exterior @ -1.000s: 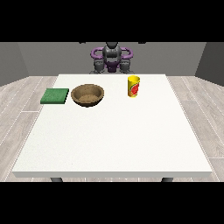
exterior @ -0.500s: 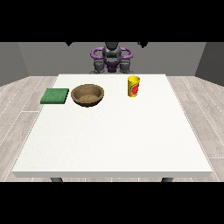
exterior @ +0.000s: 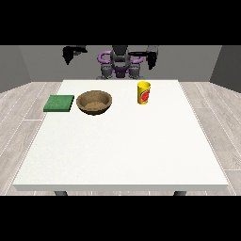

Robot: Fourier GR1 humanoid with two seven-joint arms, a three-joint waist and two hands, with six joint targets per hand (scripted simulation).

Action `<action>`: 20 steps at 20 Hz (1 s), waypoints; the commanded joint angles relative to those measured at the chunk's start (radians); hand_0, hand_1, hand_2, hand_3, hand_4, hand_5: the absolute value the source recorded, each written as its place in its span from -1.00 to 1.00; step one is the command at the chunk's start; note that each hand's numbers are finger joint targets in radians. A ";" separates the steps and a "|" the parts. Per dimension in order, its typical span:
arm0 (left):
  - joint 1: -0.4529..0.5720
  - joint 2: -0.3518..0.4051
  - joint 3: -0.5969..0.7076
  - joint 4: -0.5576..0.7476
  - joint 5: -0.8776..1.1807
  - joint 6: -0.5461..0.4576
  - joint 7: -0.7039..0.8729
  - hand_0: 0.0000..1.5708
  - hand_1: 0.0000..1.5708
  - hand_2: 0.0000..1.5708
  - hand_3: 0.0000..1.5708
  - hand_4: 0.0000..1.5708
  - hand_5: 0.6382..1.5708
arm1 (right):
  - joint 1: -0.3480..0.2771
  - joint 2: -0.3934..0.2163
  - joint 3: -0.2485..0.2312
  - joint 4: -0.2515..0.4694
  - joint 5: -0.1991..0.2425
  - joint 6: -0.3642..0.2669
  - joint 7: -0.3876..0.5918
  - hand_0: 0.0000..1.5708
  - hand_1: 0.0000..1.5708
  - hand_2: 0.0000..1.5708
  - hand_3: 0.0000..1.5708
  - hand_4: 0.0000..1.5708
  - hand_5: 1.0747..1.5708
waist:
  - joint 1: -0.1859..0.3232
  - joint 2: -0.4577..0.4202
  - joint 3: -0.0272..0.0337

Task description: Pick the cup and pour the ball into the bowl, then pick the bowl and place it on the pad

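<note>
Grey walls and a pale plank floor surround a large white counter [exterior: 117, 141] that fills most of the front view. The robot [exterior: 120, 63] stands behind its far edge, small at the top of the view, with both arms raised to the sides above the counter and well away from everything on it.

The hand at the view's left [exterior: 70, 52] hangs at the end of an outstretched arm, above and beyond the counter's far left corner. The hand at the view's right [exterior: 151, 57] is held up beside the robot's shoulder, its dark fingers pointing downward. Both hands are small and dark, and I cannot tell whether the fingers of either are straight or curled; neither touches any object.

Three things stand in a row across the far part of the counter. At the left lies a flat green pad [exterior: 59, 103], square to the counter's edge. Just beside it, to the right, sits a brown bowl [exterior: 94, 101], upright, its hollow open to the camera. Well apart from the bowl, further right, stands a yellow cup [exterior: 144, 93] with a red mark on its side, upright. Whether a ball lies inside the cup cannot be made out from this angle.
</note>
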 commanded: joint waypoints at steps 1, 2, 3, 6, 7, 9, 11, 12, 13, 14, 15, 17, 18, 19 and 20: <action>-0.035 -0.005 0.013 0.106 -0.038 0.018 -0.123 -1.00 -1.00 -1.00 -1.00 -1.00 0.84 | -0.015 -0.040 -0.063 0.129 -0.036 0.101 -0.148 -1.00 -1.00 -1.00 -1.00 -0.63 1.00 | -0.009 0.059 0.0003; -0.099 0.009 0.079 0.147 -0.009 0.017 -0.113 -1.00 -1.00 -1.00 -1.00 -1.00 0.84 | 0.025 -0.014 -0.021 0.112 0.008 0.104 -0.182 -1.00 -1.00 -1.00 -1.00 -0.64 1.00 | -0.044 0.063 0.0001; -0.097 0.002 0.075 0.178 -0.022 0.020 -0.184 -1.00 -1.00 -1.00 -1.00 -1.00 0.83 | -0.050 -0.066 -0.086 0.153 -0.037 0.117 -0.169 -1.00 -1.00 -1.00 -1.00 -0.67 1.00 | -0.019 0.096 0.0001; -0.133 -0.005 0.076 0.254 -0.019 0.045 -0.175 -1.00 -1.00 -1.00 -1.00 -1.00 0.80 | -0.103 -0.122 -0.149 0.187 -0.088 0.129 -0.103 -1.00 -1.00 -1.00 -1.00 -0.66 0.99 | -0.015 0.071 -0.0001; -0.195 0.017 0.135 0.302 0.006 0.012 -0.160 -1.00 -1.00 -1.00 -1.00 -1.00 0.79 | -0.100 -0.067 -0.099 0.196 -0.005 0.073 -0.142 -1.00 -1.00 -1.00 -1.00 -0.69 1.00 | -0.009 0.071 -0.0001; -0.244 0.024 0.152 0.363 -0.014 0.030 -0.207 -1.00 -1.00 -1.00 -1.00 -1.00 0.77 | -0.112 -0.073 -0.099 0.251 -0.006 0.121 -0.209 -1.00 -1.00 -1.00 -1.00 -0.69 1.00 | -0.022 0.103 0.0000; -0.248 0.046 0.196 0.476 0.017 -0.015 -0.321 -1.00 -1.00 -1.00 -1.00 -1.00 0.75 | -0.132 -0.058 -0.081 0.189 -0.005 0.075 -0.134 -1.00 -1.00 -1.00 -1.00 -0.68 1.00 | -0.026 0.112 -0.0004; -0.265 0.061 0.197 0.460 0.007 -0.004 -0.255 -1.00 -1.00 -1.00 -1.00 -1.00 0.75 | -0.121 -0.123 -0.149 0.256 -0.048 0.147 -0.176 -1.00 -1.00 -1.00 -1.00 -0.69 1.00 | -0.033 0.087 -0.0001; -0.266 0.016 0.206 0.531 -0.012 0.055 -0.365 -1.00 -1.00 -1.00 -1.00 -1.00 0.75 | -0.081 -0.102 -0.089 0.150 -0.039 0.160 -0.137 -1.00 -1.00 -1.00 -1.00 -0.67 1.00 | -0.097 0.111 -0.0006; -0.307 0.025 0.203 0.544 0.000 0.032 -0.299 -1.00 -1.00 -1.00 -1.00 -1.00 0.74 | -0.110 -0.089 -0.107 0.288 0.002 0.148 -0.215 -1.00 -1.00 -1.00 -1.00 -0.66 1.00 | -0.038 0.092 -0.0001; -0.286 0.021 0.210 0.594 0.001 0.021 -0.396 -1.00 -1.00 -1.00 -1.00 -1.00 0.75 | -0.134 -0.106 -0.127 0.261 -0.043 0.167 -0.204 -1.00 -1.00 -1.00 -1.00 -0.68 0.99 | -0.049 0.121 -0.0003; -0.302 0.057 0.223 0.610 0.000 0.004 -0.378 -1.00 -1.00 -1.00 -1.00 -1.00 0.83 | -0.139 -0.147 -0.174 0.340 -0.048 0.187 -0.221 -1.00 -1.00 -1.00 -1.00 -0.68 1.00 | -0.031 0.100 -0.0001; -0.372 -0.004 0.241 0.671 0.000 0.097 -0.423 -1.00 -1.00 -1.00 -1.00 -1.00 0.85 | -0.165 -0.116 -0.117 0.246 -0.028 0.154 -0.178 -1.00 -1.00 -1.00 -1.00 -0.69 1.00 | -0.085 0.153 -0.0005; -0.343 0.040 0.272 0.735 0.014 0.046 -0.474 -1.00 -1.00 -1.00 -1.00 -1.00 0.82 | -0.147 -0.111 -0.123 0.219 -0.053 0.152 -0.140 -1.00 -1.00 -1.00 -1.00 -0.66 0.99 | -0.071 0.125 -0.0006; -0.370 0.041 0.275 0.738 -0.001 0.079 -0.462 -0.57 -0.57 -1.00 -1.00 -1.00 0.80 | -0.152 -0.158 -0.150 0.251 -0.067 0.206 -0.177 -1.00 -1.00 -1.00 -1.00 -0.66 0.99 | -0.097 0.161 -0.0005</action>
